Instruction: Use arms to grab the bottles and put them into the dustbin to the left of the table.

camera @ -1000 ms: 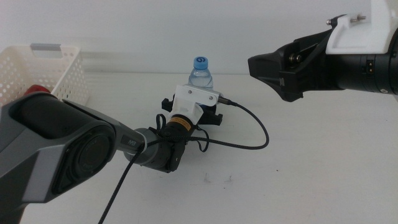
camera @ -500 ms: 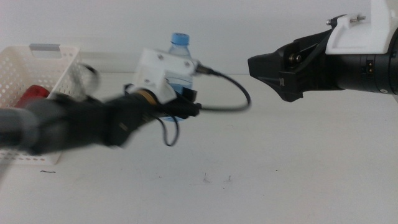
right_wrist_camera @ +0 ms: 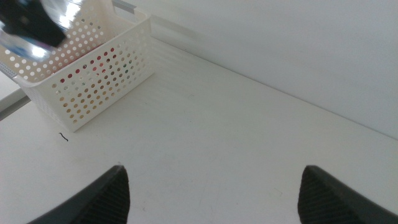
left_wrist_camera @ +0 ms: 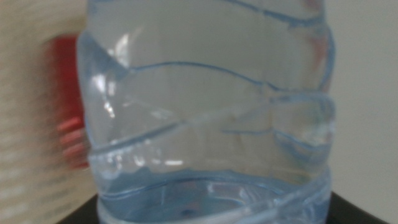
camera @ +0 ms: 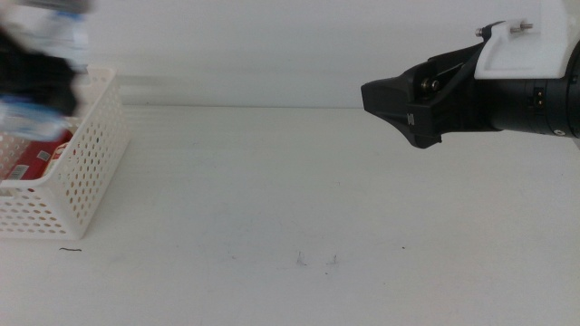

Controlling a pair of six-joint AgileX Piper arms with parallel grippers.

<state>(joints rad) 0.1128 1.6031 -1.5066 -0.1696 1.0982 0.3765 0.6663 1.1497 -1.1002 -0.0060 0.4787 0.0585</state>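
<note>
Water bottle (left_wrist_camera: 208, 118) held in left gripper (camera: 41, 54) above dustbin (camera: 86, 172), fingers shut on it, presumably for drop; red can (camera: 32, 158) lay inside bin; middle view blurred there, left wrist view showed bottle close; right gripper (right_wrist_camera: 211, 186) waited over table (camera: 317, 199), fingers wide apart, empty.

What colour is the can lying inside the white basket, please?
Red: the can shows best in the middle view, behind the lattice wall of the basket.

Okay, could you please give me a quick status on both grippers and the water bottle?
Left gripper over the basket, shut on the water bottle. Right gripper open, waiting above the table. Red can already binned. Nothing in the way.
</note>
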